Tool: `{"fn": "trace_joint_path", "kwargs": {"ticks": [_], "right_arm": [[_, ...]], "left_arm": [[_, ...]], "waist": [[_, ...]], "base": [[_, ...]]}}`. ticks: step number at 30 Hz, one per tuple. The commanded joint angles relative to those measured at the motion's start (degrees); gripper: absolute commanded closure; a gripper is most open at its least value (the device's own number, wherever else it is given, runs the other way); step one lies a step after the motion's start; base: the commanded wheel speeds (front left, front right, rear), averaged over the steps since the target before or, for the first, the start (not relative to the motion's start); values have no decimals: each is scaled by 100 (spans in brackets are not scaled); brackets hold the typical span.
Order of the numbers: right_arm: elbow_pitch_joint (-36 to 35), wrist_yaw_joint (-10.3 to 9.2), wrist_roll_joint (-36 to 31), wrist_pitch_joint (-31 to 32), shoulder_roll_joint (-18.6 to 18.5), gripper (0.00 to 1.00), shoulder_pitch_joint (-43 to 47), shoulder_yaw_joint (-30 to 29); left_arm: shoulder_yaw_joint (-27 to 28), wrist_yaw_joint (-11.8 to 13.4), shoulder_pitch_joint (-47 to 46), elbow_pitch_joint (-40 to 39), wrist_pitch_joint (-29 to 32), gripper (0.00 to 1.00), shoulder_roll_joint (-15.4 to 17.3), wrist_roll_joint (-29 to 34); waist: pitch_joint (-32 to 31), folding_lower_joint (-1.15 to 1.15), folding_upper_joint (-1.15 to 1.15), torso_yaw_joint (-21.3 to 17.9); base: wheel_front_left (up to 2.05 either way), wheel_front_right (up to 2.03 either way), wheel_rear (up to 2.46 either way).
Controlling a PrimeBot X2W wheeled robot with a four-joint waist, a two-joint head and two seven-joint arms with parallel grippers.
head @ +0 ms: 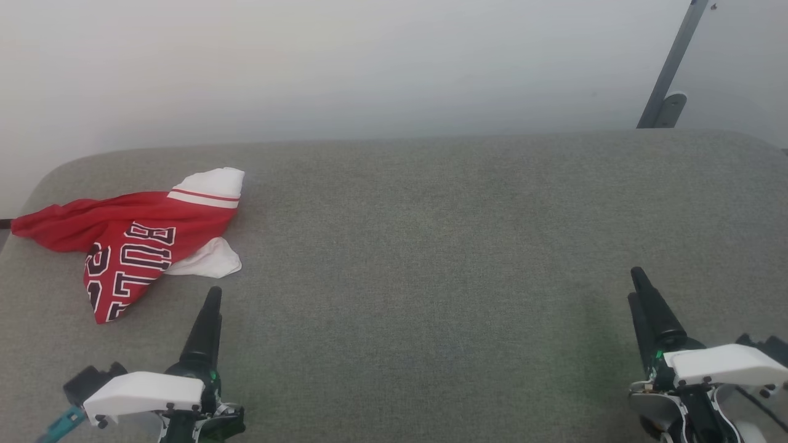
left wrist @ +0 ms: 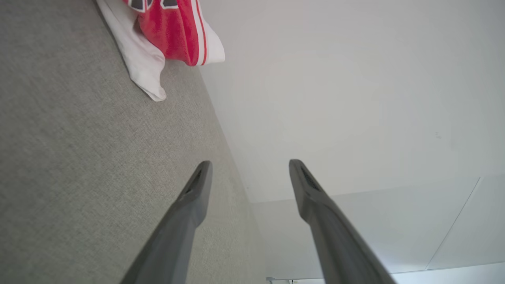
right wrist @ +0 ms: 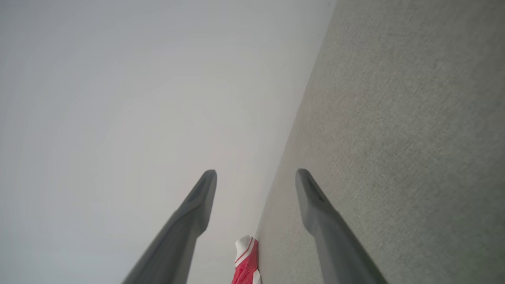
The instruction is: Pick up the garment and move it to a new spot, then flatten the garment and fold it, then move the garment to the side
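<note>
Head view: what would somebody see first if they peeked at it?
The red shirt with white sleeves jumps out first, crumpled at the left end of the grey table. Then come two dark open grippers at the bottom: the left gripper near the shirt, the right gripper far from it.

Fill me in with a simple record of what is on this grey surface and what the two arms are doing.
Surface: grey cloth-covered top, pale wall behind
Garment: red jersey, crumpled, at the surface's left end, white sleeves showing
Left fingers: open, near the jersey, not touching it
Right fingers: open, far right, holding nothing
Progress: garment not yet picked up
</note>
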Motion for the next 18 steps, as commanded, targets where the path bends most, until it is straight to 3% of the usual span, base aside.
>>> {"fn": "trace_joint_path", "kwargs": {"ticks": [1, 18], "right_arm": [[0, 2, -321, -117, -142, 0, -242, 99], [43, 2, -2546, -506, -320, 0, -517, 189]], "left_arm": [[5, 35, -189, -126, -84, 0, 56, 417], [-168, 351, -100, -382, -456, 0, 116, 2728]], "waist": [[3, 0, 0, 4], [7, 0, 0, 23]], "base": [[0, 0, 0], [0, 0, 0]]}}
